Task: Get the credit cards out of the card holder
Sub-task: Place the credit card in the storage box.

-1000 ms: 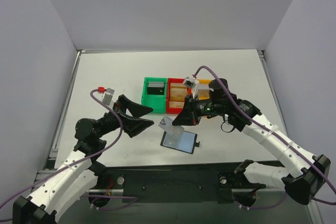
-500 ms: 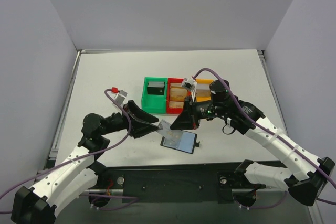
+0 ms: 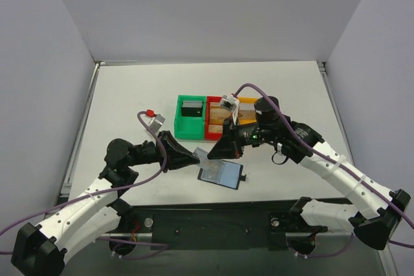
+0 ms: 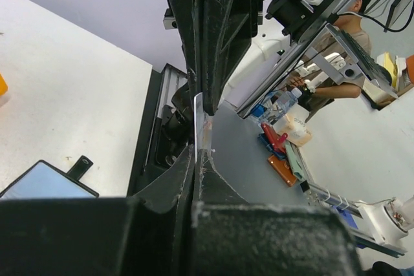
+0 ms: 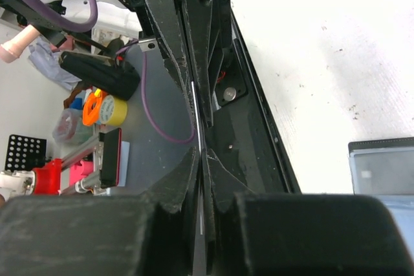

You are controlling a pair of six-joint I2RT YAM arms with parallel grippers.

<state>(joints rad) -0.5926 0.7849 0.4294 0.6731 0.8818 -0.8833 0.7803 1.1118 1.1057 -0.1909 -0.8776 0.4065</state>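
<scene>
The card holder (image 3: 221, 174) lies open and flat on the table, its pale blue-grey panels facing up and its black side tab to the right. It also shows in the left wrist view (image 4: 48, 182) and the right wrist view (image 5: 383, 167). A pale credit card (image 3: 203, 155) is held in the air high above the holder's left end. My left gripper (image 3: 196, 157) is shut on the card from the left, and the card shows edge-on (image 4: 199, 117). My right gripper (image 3: 211, 155) is shut on the same card from the right, again edge-on (image 5: 196, 111). Its tips face my left gripper's tips.
Green (image 3: 191, 118), red (image 3: 217, 121) and orange (image 3: 250, 103) bins stand in a row behind the holder. The green one holds a dark flat object. White walls close in the table on three sides. The black base rail runs along the near edge.
My left gripper has moved right from an open pose and has shut on the card that my right gripper holds. My right gripper has shifted slightly left. The holder has stayed in place.
</scene>
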